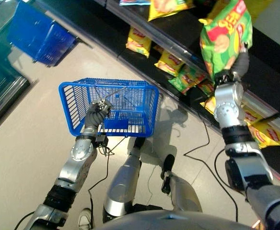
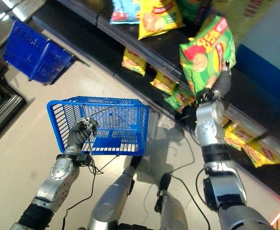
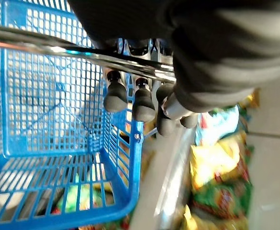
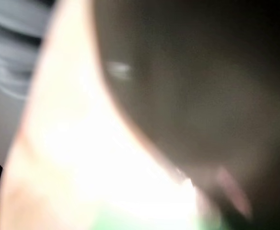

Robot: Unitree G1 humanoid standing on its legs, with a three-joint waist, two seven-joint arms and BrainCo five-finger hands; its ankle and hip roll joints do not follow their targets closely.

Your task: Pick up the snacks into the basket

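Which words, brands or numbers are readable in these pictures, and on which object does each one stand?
None can be read with certainty.
Green snack bag in the right hand: large print, too blurred.
Yellow bags on the shelf: too small.
Blue basket held by the left hand: no text visible.

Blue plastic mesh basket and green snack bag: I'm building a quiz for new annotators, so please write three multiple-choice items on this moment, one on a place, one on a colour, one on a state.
1. Where is the blue plastic mesh basket?
A. Hanging from the left hand
B. On a shelf
C. Under the right hand

2. What is the main colour of the snack bag in the right hand?
A. Blue
B. Green
C. White

3. What is the left hand's state?
A. Open, clear of the basket
B. Flat against the basket's wall
C. Curled round the basket's metal handle

Answers: 1 A, the basket hangs off the floor from that hand. 2 B, the raised bag is green with red and yellow. 3 C, the left wrist view shows fingers hooked over the bar.
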